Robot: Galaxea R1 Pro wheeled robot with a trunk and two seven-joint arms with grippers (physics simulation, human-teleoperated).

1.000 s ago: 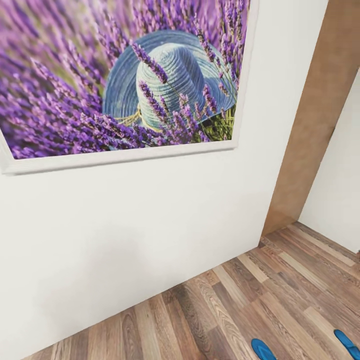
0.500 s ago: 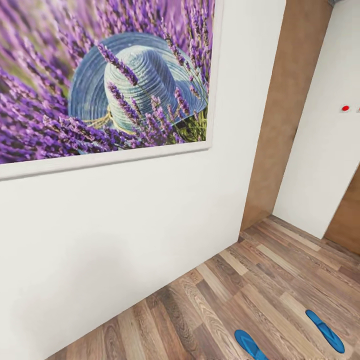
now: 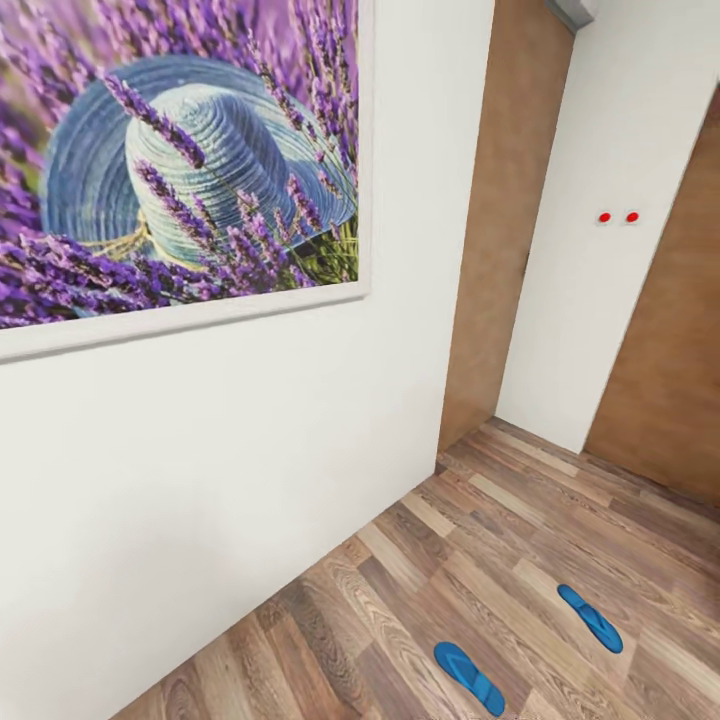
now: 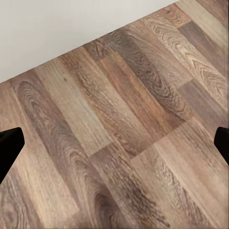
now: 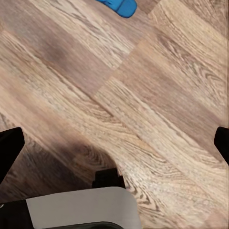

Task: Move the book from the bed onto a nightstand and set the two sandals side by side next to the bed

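Lying on the brown wood-plank floor (image 3: 470,560), the two bright blue flat flip-flop sandals sit well apart from each other: the nearer sandal (image 3: 468,677) at about 6 o'clock in the head view, the farther sandal (image 3: 590,618) at about 4 o'clock, both angled the same diagonal way. A large white-framed picture of a blue straw hat among purple lavender (image 3: 170,170) hangs on the white wall (image 3: 220,450) at 10 o'clock. Brown wooden door panels (image 3: 500,200) stand at 1 o'clock, and beside them a narrow white wall section (image 3: 600,300) carries two small red dots (image 3: 617,216). In the left wrist view the left gripper (image 4: 114,143) hangs over bare planks near the white wall base, its dark fingertips (image 4: 9,145) spread wide with nothing between them. In the right wrist view the right gripper (image 5: 114,145) is likewise spread and empty above the floor, with the rounded end of one blue sandal (image 5: 119,6) at the frame edge and a grey-and-black robot part (image 5: 71,207) below.
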